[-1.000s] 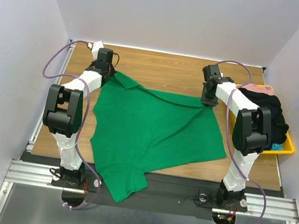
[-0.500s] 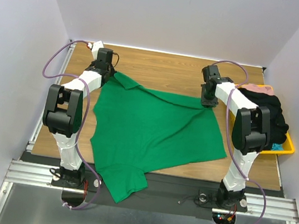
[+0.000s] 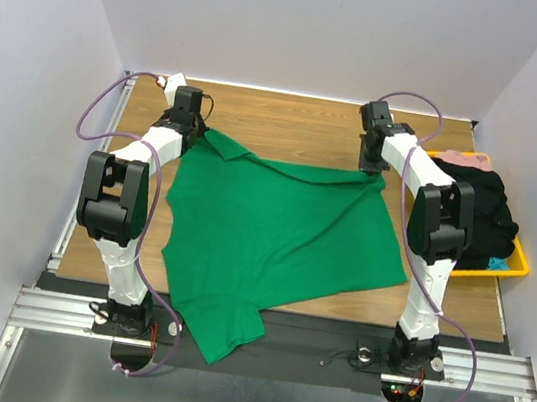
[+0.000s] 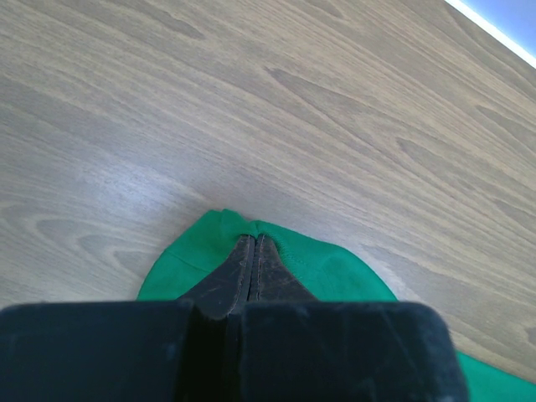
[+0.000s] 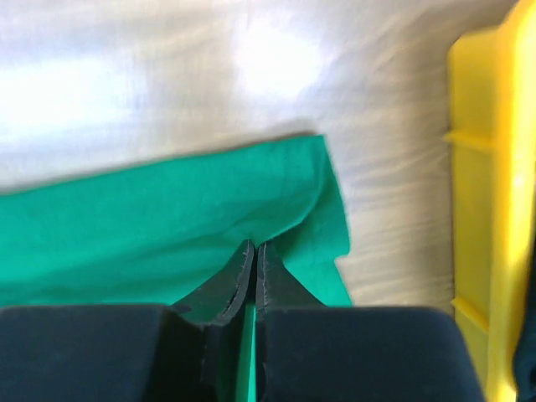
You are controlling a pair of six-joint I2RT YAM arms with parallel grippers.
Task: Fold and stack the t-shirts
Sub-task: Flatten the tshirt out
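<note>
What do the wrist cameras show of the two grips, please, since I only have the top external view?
Observer: In the left wrist view, the left gripper is shut on the t-shirt, pinching a small hump at its edge.
Operator: Thank you; and the right one?
Observer: The right gripper is shut on the t-shirt too, just inside a corner, with green cloth showing between its jaws.
Operator: How near is the tray there?
Observer: The wall of the yellow tray stands right of that corner, with bare table between them.
</note>
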